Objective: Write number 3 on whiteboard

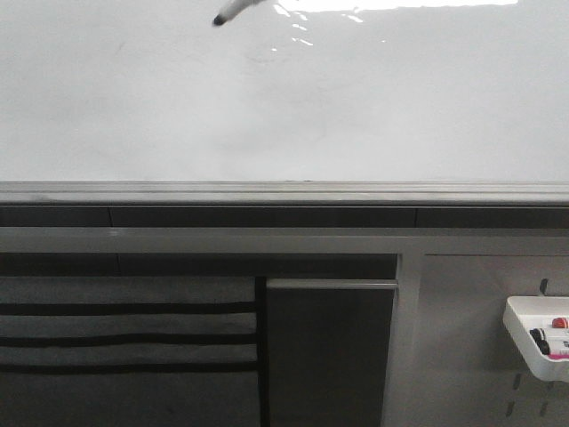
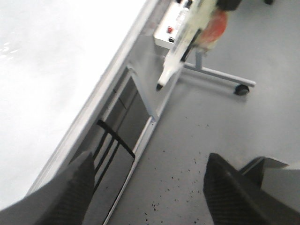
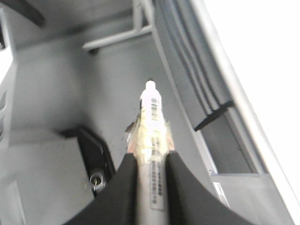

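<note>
The whiteboard (image 1: 267, 107) fills the upper front view, glossy, with glare at the top and a grey metal ledge (image 1: 284, 191) along its lower edge. I see no number 3 on it. The black tip of a white marker (image 1: 233, 12) pokes in at the top of the board. My right gripper (image 3: 151, 168) is shut on this marker (image 3: 151, 112), with the board (image 3: 262, 47) beside it. In the left wrist view the marker (image 2: 174, 61) hangs clear of the board (image 2: 47, 61). My left gripper (image 2: 150, 187) is open and empty, near the board's lower edge.
A white tray (image 1: 538, 338) holding markers hangs on the grey pegboard panel (image 1: 462, 356) at lower right. Below the ledge are dark striped panels (image 1: 124, 338). A wheeled metal stand (image 2: 241, 89) stands on the grey floor.
</note>
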Controlling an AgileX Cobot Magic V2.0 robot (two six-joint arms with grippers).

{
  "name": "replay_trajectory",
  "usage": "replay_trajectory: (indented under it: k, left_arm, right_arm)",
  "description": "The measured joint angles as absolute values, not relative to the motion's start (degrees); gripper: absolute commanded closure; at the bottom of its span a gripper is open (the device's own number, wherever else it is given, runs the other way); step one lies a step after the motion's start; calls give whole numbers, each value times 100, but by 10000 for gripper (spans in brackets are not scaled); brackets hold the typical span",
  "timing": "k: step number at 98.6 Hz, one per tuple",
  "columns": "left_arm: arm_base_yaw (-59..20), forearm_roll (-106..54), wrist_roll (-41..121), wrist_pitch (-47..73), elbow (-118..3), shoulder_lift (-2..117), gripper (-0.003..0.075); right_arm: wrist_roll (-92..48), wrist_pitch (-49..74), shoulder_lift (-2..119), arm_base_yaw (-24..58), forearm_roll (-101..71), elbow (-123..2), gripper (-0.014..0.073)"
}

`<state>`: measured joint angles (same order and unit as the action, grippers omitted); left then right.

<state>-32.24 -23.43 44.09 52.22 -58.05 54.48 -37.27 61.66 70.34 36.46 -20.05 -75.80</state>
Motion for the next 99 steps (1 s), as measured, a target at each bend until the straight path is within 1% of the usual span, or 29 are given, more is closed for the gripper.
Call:
replay_trajectory:
  k: [10, 22, 35, 50, 64, 87, 99]
  left_arm:
    - [-2836, -2340, 4227, 5087, -5558, 5018, 258]
    - [-2548, -2350, 4142, 4868, -5043, 4529, 258]
    - [-2479, -2363, 4122, 4532, -4720, 4207, 258]
    - [-2471, -2374, 4122, 4419, -4662, 4150, 258]
    - [-2471, -2382, 4122, 4392, -4662, 4150, 258]
    - [-2471, -2395, 4122, 4392, -4662, 4142, 258]
    - [-2471, -2395, 4122, 4392, -4662, 4142, 258]
  right_arm:
    - [-3367, 5680, 6557, 3142, -1983, -7054, 641]
    - [-3096, 4958, 6064, 2574, -1991, -6228, 641]
    - [-3042, 4204, 5806, 2429, -2225, -5524, 641]
    - [-3023, 3966, 5936, 2429, -2347, -5332, 641]
    - [-2980, 4092, 6489, 2429, -2391, -5808, 641]
    - [-2893, 4910, 7845, 2429, -2391, -7371, 641]
    - [-2883, 5065, 8506, 2429, -2391, -8064, 641]
